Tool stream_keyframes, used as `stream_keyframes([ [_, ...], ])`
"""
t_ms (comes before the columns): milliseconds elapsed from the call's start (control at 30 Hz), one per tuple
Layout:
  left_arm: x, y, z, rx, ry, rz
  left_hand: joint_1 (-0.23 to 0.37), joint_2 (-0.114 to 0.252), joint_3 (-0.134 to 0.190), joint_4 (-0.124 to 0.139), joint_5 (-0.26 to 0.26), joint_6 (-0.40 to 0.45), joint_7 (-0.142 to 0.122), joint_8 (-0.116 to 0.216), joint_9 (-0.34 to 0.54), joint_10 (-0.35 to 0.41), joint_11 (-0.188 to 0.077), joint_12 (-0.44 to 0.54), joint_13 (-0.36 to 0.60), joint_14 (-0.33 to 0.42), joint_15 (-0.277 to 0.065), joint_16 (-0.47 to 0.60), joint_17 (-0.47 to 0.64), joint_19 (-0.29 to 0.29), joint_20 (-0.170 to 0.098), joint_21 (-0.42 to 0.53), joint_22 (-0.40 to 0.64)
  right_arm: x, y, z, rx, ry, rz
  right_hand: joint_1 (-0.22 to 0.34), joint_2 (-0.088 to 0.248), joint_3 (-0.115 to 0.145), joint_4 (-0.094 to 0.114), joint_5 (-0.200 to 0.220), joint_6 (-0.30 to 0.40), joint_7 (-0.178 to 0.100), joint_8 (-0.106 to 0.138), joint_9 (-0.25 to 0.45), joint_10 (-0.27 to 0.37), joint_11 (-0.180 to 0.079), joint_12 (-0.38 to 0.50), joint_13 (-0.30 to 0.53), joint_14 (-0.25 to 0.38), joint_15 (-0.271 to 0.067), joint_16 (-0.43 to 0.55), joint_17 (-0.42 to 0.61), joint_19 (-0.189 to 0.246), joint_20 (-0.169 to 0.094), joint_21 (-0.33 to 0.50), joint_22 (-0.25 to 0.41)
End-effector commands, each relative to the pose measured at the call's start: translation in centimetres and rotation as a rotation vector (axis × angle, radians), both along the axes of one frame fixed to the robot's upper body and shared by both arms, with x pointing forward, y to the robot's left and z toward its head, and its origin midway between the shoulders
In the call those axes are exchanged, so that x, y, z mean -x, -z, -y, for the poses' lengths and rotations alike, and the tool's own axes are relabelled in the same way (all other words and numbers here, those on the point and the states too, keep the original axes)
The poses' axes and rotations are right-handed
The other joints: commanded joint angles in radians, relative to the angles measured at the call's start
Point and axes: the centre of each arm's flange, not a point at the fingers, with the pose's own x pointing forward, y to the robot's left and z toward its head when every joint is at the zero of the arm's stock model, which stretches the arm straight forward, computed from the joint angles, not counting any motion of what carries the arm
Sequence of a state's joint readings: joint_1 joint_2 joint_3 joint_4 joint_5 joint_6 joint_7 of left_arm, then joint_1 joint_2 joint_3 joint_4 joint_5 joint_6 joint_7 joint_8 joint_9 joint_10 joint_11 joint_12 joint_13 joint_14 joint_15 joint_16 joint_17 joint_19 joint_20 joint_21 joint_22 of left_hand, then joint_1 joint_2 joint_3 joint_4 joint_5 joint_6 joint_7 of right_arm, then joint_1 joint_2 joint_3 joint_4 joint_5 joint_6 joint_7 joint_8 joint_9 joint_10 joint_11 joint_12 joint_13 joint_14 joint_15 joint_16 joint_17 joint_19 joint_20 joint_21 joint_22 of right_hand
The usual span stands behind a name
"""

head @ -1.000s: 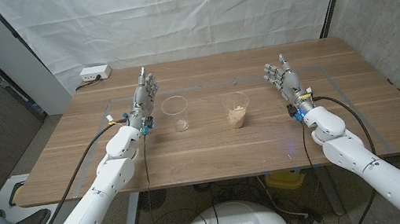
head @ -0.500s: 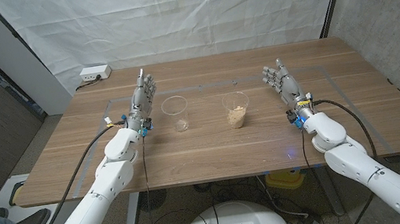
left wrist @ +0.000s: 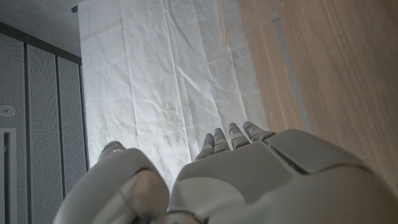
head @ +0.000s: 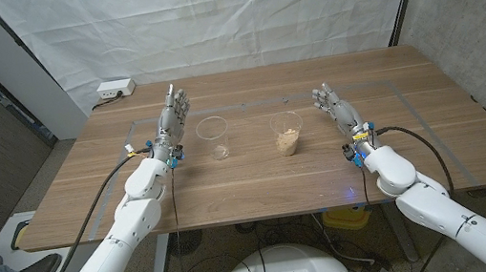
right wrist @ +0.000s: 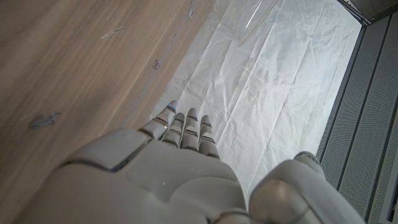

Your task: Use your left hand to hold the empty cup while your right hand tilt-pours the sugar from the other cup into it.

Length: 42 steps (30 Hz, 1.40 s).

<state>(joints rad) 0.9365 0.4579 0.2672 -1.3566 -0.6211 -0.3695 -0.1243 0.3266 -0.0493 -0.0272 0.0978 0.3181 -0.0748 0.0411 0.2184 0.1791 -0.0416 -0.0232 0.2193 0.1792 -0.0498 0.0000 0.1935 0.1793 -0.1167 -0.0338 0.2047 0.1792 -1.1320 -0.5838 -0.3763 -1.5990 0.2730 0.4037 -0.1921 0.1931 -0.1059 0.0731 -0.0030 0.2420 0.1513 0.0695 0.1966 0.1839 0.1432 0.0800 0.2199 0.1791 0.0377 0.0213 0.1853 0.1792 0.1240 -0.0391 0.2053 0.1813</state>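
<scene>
Since before, our right hand (head: 333, 107) neared the sugar cup (head: 287, 133) at its 3 o'clock; both hands' fingers spread, left hand (head: 173, 117) beside empty cup (head: 213, 138).

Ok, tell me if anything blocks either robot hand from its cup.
Nothing visible does. Bare table lies between the left robot hand and the empty cup, and between the right robot hand and the sugar cup.
</scene>
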Motion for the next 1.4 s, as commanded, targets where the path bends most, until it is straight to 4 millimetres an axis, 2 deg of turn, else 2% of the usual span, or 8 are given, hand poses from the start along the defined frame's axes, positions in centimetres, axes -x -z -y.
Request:
stream_keyframes([
  [33,0.1,0.0,-0.2,0.003,0.031,0.013,0.008,-0.002,0.0,-0.006,0.005,0.003,0.001,0.006,0.005,0.007,0.002,0.007,0.006,0.005,0.002,0.008,0.001,0.001,-0.03,0.001,0.004,1.7,1.4,-2.1,0.041,0.062,0.051,0.006,-0.011,0.001,-0.01,0.007,-0.001,-0.003,-0.002,0.001,0.002,-0.009,0.0,0.005,0.0,-0.002,-0.002,0.004,0.0,-0.041,0.0,0.003],
  [267,0.6,0.9,-0.8,-0.007,0.027,-0.009,0.012,0.0,-0.001,-0.007,0.005,0.01,0.0,0.006,0.005,0.009,0.002,0.005,0.006,0.01,0.001,0.008,0.001,-0.001,-0.027,0.0,0.004,1.3,2.1,-2.7,0.077,0.132,0.084,0.016,-0.018,-0.002,-0.017,0.013,-0.004,-0.013,-0.002,0.002,-0.001,-0.022,-0.002,0.005,-0.004,-0.012,-0.002,0.004,0.001,-0.048,0.0,0.003],
  [500,1.2,1.2,-1.4,-0.009,0.021,-0.011,0.015,0.002,-0.002,-0.008,0.004,0.014,-0.001,0.006,0.005,0.013,0.002,0.005,0.006,0.012,0.002,0.007,0.002,-0.003,-0.023,-0.001,0.005,2.0,2.6,-3.5,0.09,0.157,0.118,0.026,-0.023,-0.006,-0.025,0.019,-0.008,-0.023,-0.002,0.002,0.0,-0.036,-0.002,0.005,0.002,-0.025,0.0,0.004,0.014,-0.059,0.003,0.002],
  [867,1.5,1.6,-1.8,-0.003,0.033,-0.008,0.018,0.004,-0.003,-0.009,0.003,0.023,-0.002,0.006,0.005,0.016,0.004,0.003,0.006,0.013,0.002,0.005,0.002,-0.008,-0.02,-0.002,0.005,2.8,2.1,-4.8,0.261,0.284,0.142,0.064,-0.036,-0.009,-0.049,0.035,-0.029,-0.036,-0.005,0.004,-0.01,-0.053,-0.007,0.006,0.008,-0.039,0.002,0.003,0.034,-0.07,0.005,0.0],
  [933,1.6,1.7,-1.8,-0.001,0.035,-0.006,0.019,0.005,-0.004,-0.009,0.003,0.024,-0.002,0.005,0.005,0.016,-0.002,0.002,0.006,0.012,0.001,0.005,0.002,-0.009,-0.019,-0.003,0.005,2.9,2.1,-4.9,0.274,0.288,0.144,0.073,-0.038,-0.01,-0.055,0.039,-0.038,-0.036,-0.007,0.004,-0.014,-0.053,-0.009,0.006,0.009,-0.041,0.002,0.003,0.036,-0.071,0.005,0.0],
  [1200,1.9,2.0,-2.2,0.005,0.031,0.006,0.021,0.007,-0.005,-0.009,0.002,0.029,-0.003,0.005,0.005,0.018,0.002,0.001,0.006,0.012,0.002,0.003,0.002,-0.014,-0.017,-0.004,0.005,3.0,1.9,-5.4,0.377,0.376,0.153,0.098,-0.047,-0.014,-0.072,0.052,-0.064,-0.033,-0.011,0.005,-0.033,-0.056,-0.016,0.007,0.0,-0.04,-0.002,0.003,0.041,-0.073,0.002,-0.002],
  [1400,2.1,2.1,-2.4,0.008,0.024,0.01,0.022,0.01,-0.007,-0.008,0.001,0.036,-0.006,0.005,0.005,0.024,0.001,0.001,0.006,0.015,-0.002,0.003,0.002,-0.016,-0.014,-0.004,0.005,3.4,2.2,-6.5,0.424,0.43,0.157,0.102,-0.066,-0.035,-0.082,0.059,-0.095,-0.032,-0.015,0.005,-0.061,-0.048,-0.024,0.007,-0.026,-0.034,-0.008,0.003,0.021,-0.07,-0.008,-0.002],
])
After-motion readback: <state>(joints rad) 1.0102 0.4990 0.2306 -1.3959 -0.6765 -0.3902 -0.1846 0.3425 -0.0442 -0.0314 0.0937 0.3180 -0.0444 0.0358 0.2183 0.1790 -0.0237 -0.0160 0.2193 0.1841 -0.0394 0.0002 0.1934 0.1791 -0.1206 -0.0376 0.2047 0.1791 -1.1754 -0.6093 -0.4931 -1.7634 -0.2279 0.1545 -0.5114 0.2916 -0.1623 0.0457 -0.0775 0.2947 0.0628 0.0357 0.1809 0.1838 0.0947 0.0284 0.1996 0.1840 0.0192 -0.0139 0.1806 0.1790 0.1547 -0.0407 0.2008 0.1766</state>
